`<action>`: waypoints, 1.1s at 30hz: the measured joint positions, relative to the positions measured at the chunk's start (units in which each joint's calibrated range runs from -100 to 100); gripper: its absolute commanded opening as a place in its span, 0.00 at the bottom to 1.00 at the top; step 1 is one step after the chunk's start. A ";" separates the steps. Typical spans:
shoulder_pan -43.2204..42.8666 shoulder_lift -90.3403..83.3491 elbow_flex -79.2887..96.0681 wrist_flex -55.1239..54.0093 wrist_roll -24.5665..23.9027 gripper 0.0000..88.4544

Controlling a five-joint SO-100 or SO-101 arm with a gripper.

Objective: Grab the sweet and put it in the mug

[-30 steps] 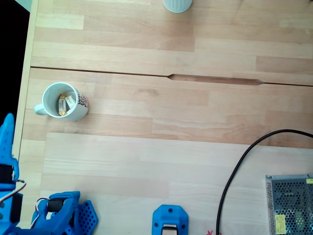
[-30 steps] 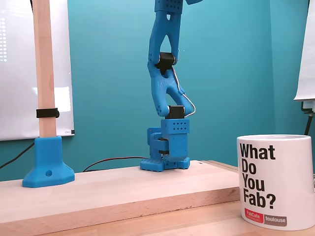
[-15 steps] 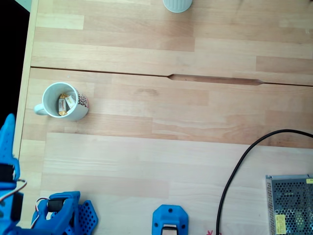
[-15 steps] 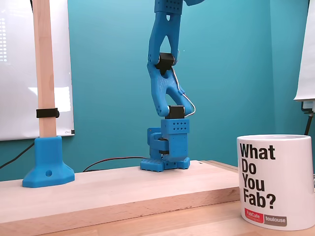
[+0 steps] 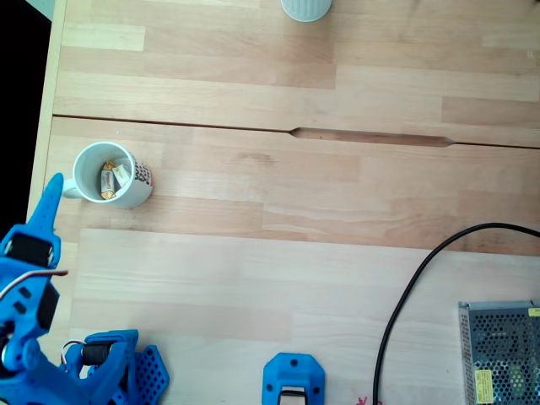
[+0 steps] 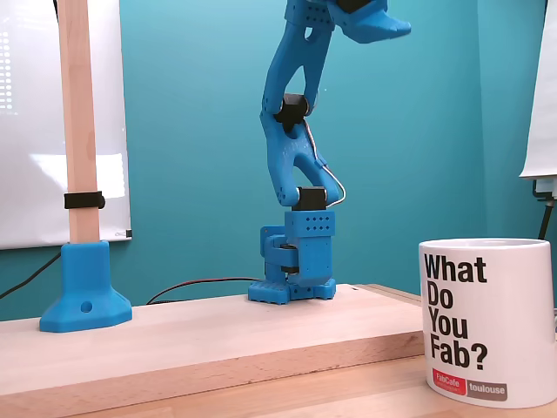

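Near the left edge of the pale wooden bench (image 5: 295, 278), in a fixed view from above: small white ceramic mug with a dark reddish dotted print (image 5: 110, 175), handle toward the edge. Inside it, two tiny white-wrapped sweets with yellow-orange ends (image 5: 109, 179), touching. Just left of the mug, overlapping its handle in view, pointed tip of the blue two-finger gripper (image 5: 52, 192); fingers' spread impossible to tell.

This looks like a maker lab. A blue plastic robot arm (image 6: 296, 157) stands on a pale wooden workbench (image 5: 295, 253). A metal power box with holes (image 5: 499, 353) sits at the bench's corner with a black cable (image 5: 405, 295). A mug (image 6: 487, 320) reads "What Do You Fab?" and "FabCafe toulouse".
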 measured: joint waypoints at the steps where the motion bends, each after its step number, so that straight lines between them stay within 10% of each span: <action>1: 0.00 0.00 1.26 0.00 0.00 0.33; 33: 0.07 0.09 55.40 -0.33 -0.05 0.33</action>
